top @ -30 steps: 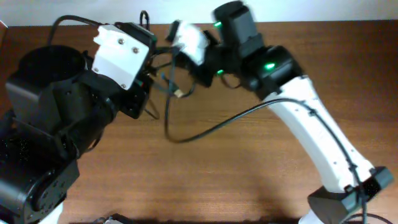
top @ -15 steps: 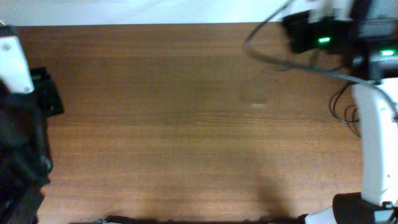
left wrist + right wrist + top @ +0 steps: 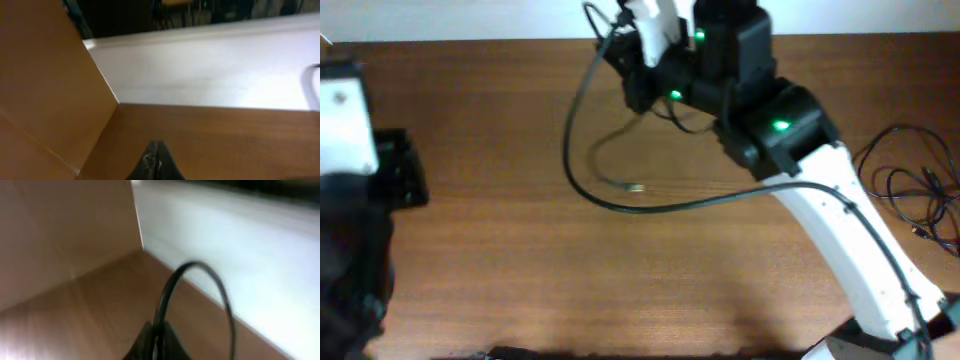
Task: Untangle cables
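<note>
My right gripper (image 3: pixel 620 25) is at the far edge of the table, top centre. In the right wrist view its jaws (image 3: pixel 157 337) are shut on a black cable (image 3: pixel 172 287) that arches up and over to the right. From above, a black cable (image 3: pixel 568 150) hangs from that gripper in a wide loop and runs back over the arm. A thinner strand ends in a pale tip (image 3: pixel 635 187) hanging in the air. More thin black cables (image 3: pixel 910 190) lie bunched at the right edge. My left gripper (image 3: pixel 158 152) is shut and empty, over the table's far left corner.
The left arm's white and black body (image 3: pixel 350 130) fills the left edge. The right arm (image 3: pixel 840 220) crosses the table from the bottom right. A tan board (image 3: pixel 45 75) stands at the left. A white wall (image 3: pixel 210 70) runs behind the table.
The right arm has swung from the far right back to the top centre, bringing the looped cable with it. The left arm has pulled back to the left edge and stays there.
</note>
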